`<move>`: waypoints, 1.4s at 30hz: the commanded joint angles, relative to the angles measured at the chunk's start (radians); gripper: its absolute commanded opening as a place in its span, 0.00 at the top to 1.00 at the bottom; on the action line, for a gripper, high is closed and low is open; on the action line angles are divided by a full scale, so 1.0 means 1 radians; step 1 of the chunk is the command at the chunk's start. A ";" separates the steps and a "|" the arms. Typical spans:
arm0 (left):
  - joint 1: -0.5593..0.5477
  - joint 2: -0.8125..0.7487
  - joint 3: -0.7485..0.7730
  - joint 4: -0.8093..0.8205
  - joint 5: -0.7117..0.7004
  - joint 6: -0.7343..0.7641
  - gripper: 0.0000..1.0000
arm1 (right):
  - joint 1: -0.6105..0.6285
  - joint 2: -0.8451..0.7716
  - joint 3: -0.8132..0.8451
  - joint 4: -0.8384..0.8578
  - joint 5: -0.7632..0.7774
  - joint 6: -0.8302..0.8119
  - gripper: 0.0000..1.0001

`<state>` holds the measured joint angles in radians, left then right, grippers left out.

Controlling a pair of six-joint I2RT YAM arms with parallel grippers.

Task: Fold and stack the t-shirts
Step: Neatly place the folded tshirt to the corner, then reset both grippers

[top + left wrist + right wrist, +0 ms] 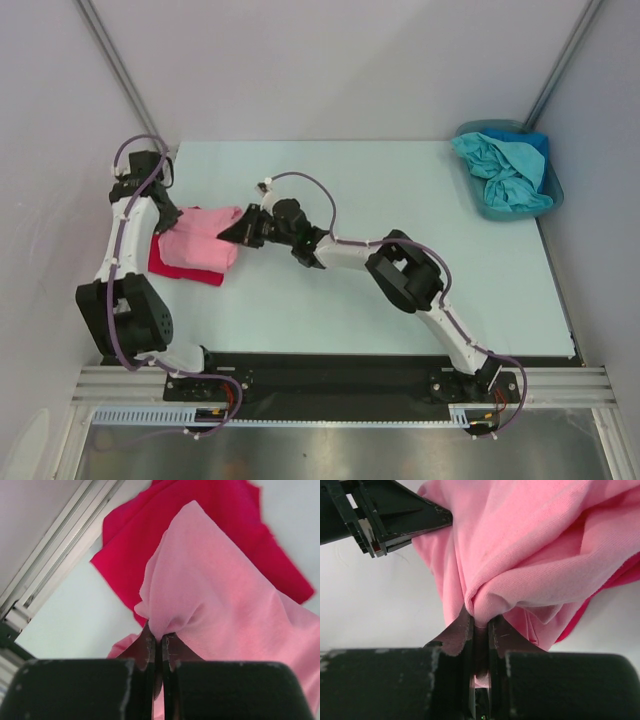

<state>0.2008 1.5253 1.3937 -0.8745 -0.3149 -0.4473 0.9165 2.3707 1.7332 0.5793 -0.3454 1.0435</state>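
Top view: a bin (495, 126) sits at the upper right of the table (375, 312), holding a crumpled teal shirt (495, 165) and a blue shirt (535, 150), well apart from both arms. At centre left the pink shirt (205, 240) lies bunched over the red shirt (185, 268). The left gripper (170, 218) meets its left edge and the right gripper (228, 236) its right edge.

Left wrist view: the jaws are pressed together on a pinch of pink shirt at lower centre. The cloth fans up and to the right over the red shirt. A metal rail (50, 565) crosses the upper left.

Right wrist view: the jaws are clamped on a fold of pink shirt at centre, and cloth fills the upper right. The left gripper shows at upper left, touching the cloth. A red edge peeks out at right.
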 commanded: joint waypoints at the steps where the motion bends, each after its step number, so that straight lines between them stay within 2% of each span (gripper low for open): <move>1: 0.086 -0.024 -0.047 0.144 -0.237 -0.002 1.00 | 0.022 0.035 0.011 0.019 -0.069 0.012 1.00; 4: 0.098 -0.014 -0.090 0.150 -0.227 -0.005 0.99 | 0.038 0.044 -0.003 0.019 -0.066 0.010 1.00; 6: 0.106 -0.013 -0.116 0.160 -0.231 -0.007 0.93 | 0.041 0.039 -0.023 0.022 -0.066 0.010 1.00; 7: 0.111 -0.007 -0.124 0.161 -0.231 -0.007 0.82 | 0.044 0.041 -0.032 0.027 -0.067 0.010 0.99; 10: 0.140 0.010 -0.137 0.144 -0.207 -0.027 0.62 | 0.048 0.035 -0.070 0.037 -0.066 0.007 0.85; 12: 0.144 0.009 -0.142 0.144 -0.219 -0.030 0.58 | 0.051 0.038 -0.098 0.059 -0.070 0.016 0.74; 13: 0.146 0.004 -0.145 0.143 -0.222 -0.030 0.55 | 0.053 0.039 -0.103 0.062 -0.073 0.018 0.65; 14: 0.147 0.004 -0.147 0.144 -0.222 -0.030 0.54 | 0.054 0.041 -0.106 0.066 -0.079 0.018 0.53; 16: 0.149 -0.001 -0.141 0.141 -0.217 -0.034 0.53 | 0.056 0.039 -0.115 0.067 -0.078 0.012 0.36; 17: 0.149 -0.004 -0.137 0.141 -0.216 -0.037 0.53 | 0.056 0.041 -0.113 0.065 -0.084 0.010 0.18; 19: 0.149 -0.013 -0.131 0.140 -0.208 -0.042 0.53 | 0.056 0.032 -0.116 0.056 -0.083 0.001 0.09; 27: 0.147 -0.046 -0.110 0.135 -0.155 -0.054 0.54 | 0.042 -0.014 -0.130 0.053 -0.061 -0.020 0.08; 31: 0.129 -0.074 -0.072 0.140 -0.101 -0.068 0.55 | -0.014 -0.079 -0.138 0.027 -0.057 -0.045 0.08; 37: -0.003 -0.109 0.063 0.167 -0.043 -0.059 0.55 | -0.134 -0.267 -0.129 -0.117 -0.032 -0.166 0.07; 41: -0.137 -0.137 0.094 0.241 0.063 -0.024 0.55 | -0.218 -0.411 -0.129 -0.371 0.061 -0.312 0.04; 42: -0.164 -0.146 0.081 0.312 0.098 -0.015 0.55 | -0.256 -0.447 -0.167 -0.401 0.075 -0.341 0.04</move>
<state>0.1078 1.4395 1.4498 -0.6773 -0.3256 -0.4885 0.7162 2.0731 1.5810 0.3367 -0.3450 0.8486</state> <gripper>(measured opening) 0.449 0.960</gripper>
